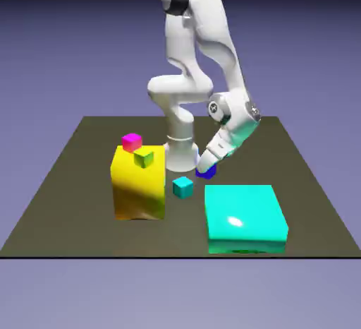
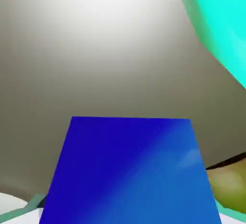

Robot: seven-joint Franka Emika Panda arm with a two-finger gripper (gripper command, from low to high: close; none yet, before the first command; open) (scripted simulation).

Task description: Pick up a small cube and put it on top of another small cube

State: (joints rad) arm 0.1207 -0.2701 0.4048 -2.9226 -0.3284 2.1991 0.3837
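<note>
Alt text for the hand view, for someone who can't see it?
Blue cube gripped in the pincer, filling the lower middle; brightly lit grey tabletop behind, a bright turquoise block at upper right and a yellowish shape at right edge.
</note>
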